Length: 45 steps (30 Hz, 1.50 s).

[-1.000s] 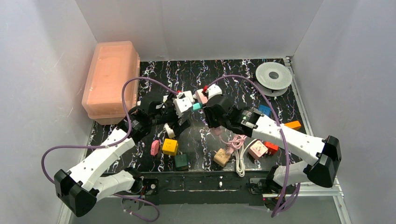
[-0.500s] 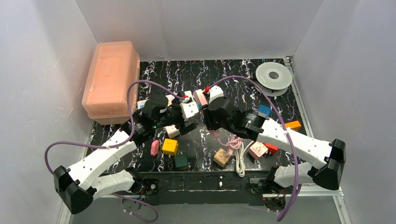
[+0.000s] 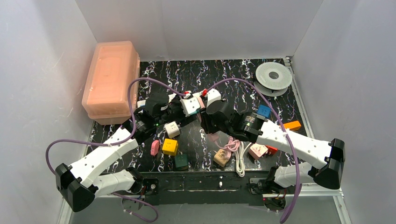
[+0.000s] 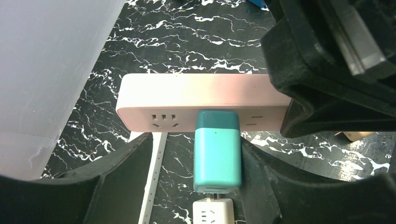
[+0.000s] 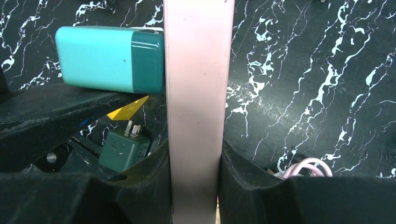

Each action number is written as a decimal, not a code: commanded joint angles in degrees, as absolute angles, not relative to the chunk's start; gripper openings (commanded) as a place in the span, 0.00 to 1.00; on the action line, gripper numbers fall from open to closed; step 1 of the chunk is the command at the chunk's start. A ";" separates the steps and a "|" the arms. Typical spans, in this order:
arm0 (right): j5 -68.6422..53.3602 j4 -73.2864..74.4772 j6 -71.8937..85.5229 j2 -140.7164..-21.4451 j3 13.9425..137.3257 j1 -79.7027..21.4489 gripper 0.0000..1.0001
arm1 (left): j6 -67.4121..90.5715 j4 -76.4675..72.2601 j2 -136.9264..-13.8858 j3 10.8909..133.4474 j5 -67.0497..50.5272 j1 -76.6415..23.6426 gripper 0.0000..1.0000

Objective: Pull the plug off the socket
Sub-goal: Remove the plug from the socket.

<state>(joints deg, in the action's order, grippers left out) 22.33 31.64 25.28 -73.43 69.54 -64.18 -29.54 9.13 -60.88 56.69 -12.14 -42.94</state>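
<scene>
**Left hand brackets the plug, grip not yet made**

The left hand [image 4: 196, 147] stands partly spread, its 2 fingers [image 4: 116, 177] flanking the teal plug [image 4: 217, 149]. Bench [image 4: 210, 42] shows between the plug and 1 finger, while the other lies just beside it. The plug is seated in the socket [image 4: 196, 95], a pale pink strip between the 2 hands, pinched across its width by the right hand [image 5: 194, 177].

To do this well, I judge, close squarely on the plug's flat sides. Then draw straight back along the pins while the right hand braces, because twisting risks jamming.

The left wrist view shows the outlet face and the finger gaps. The right wrist view shows the pinch and a green cube [image 5: 123, 147] below. The top view leaves the plug too small to make out.
</scene>
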 commanded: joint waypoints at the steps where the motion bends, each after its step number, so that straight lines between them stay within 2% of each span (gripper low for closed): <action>1: 23.25 28.73 26.62 -72.68 72.42 -65.16 0.01 | -29.97 8.91 -61.29 59.10 -11.32 -43.07 0.60; 8: 23.42 27.71 27.00 -73.17 74.62 -65.81 0.01 | -30.08 9.44 -61.26 59.08 -10.97 -43.14 0.58; 13: 23.02 27.34 26.98 -73.28 75.30 -66.73 0.01 | -30.82 9.31 -61.39 59.18 -9.86 -43.13 0.49; 18: 22.96 27.53 26.99 -73.50 74.88 -67.11 0.01 | -31.39 9.23 -61.32 59.15 -9.92 -43.08 0.30; 22: 23.90 27.55 26.53 -73.36 73.61 -67.10 0.01 | -32.30 9.46 -61.18 59.48 -10.41 -43.13 0.00; 29: 28.41 28.20 23.26 -74.34 71.59 -66.01 0.01 | -33.84 11.77 -60.87 60.56 -12.86 -43.07 0.00; 37: 21.96 26.97 25.01 -72.88 67.10 -55.84 0.01 | -35.07 12.92 -60.17 60.77 -12.47 -43.08 0.00; 45: 21.69 27.40 24.87 -73.25 63.57 -51.29 0.01 | -35.43 12.66 -59.14 60.30 -11.91 -43.08 0.00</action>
<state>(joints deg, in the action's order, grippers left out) 11.46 23.40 24.45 -74.04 66.43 -56.77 -34.65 11.66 -62.59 58.15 -10.76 -43.18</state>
